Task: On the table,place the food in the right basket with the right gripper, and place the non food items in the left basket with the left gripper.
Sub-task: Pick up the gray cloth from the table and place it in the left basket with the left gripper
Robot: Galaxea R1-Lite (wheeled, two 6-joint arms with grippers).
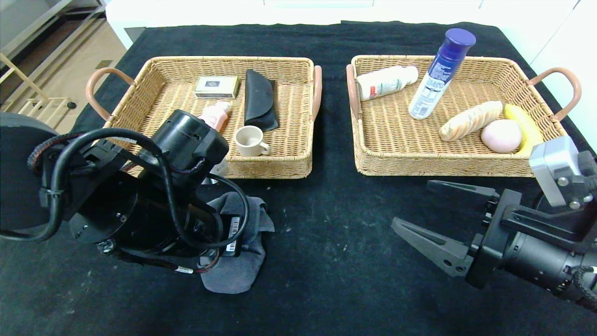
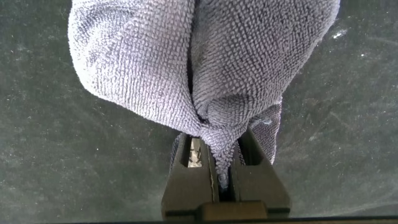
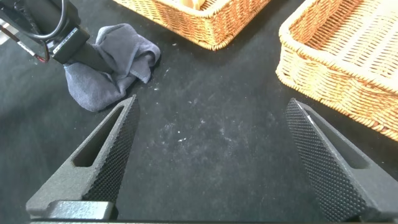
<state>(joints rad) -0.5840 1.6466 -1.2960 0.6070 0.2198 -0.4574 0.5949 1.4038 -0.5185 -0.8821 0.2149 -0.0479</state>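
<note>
A crumpled grey cloth (image 1: pixel 242 266) lies on the black table in front of the left basket (image 1: pixel 280 170). My left gripper (image 2: pixel 221 149) points down onto the cloth (image 2: pixel 186 56) and is shut on a pinched fold of it. In the head view the left arm hides its fingers. My right gripper (image 1: pixel 413 205) hangs open and empty above bare table in front of the right basket (image 1: pixel 443 168). The right wrist view shows the cloth (image 3: pixel 118 62) beyond the wide-apart fingers (image 3: pixel 118 143).
The left basket holds a small card box (image 1: pixel 217 87), a black case (image 1: pixel 259 99), a pink bottle (image 1: pixel 215 115) and a white cup (image 1: pixel 249 140). The right basket holds a white bottle (image 1: pixel 386 81), a blue-capped spray can (image 1: pixel 440 72), bread (image 1: pixel 470 120), a pink round item (image 1: pixel 501 136) and a banana (image 1: pixel 524 125).
</note>
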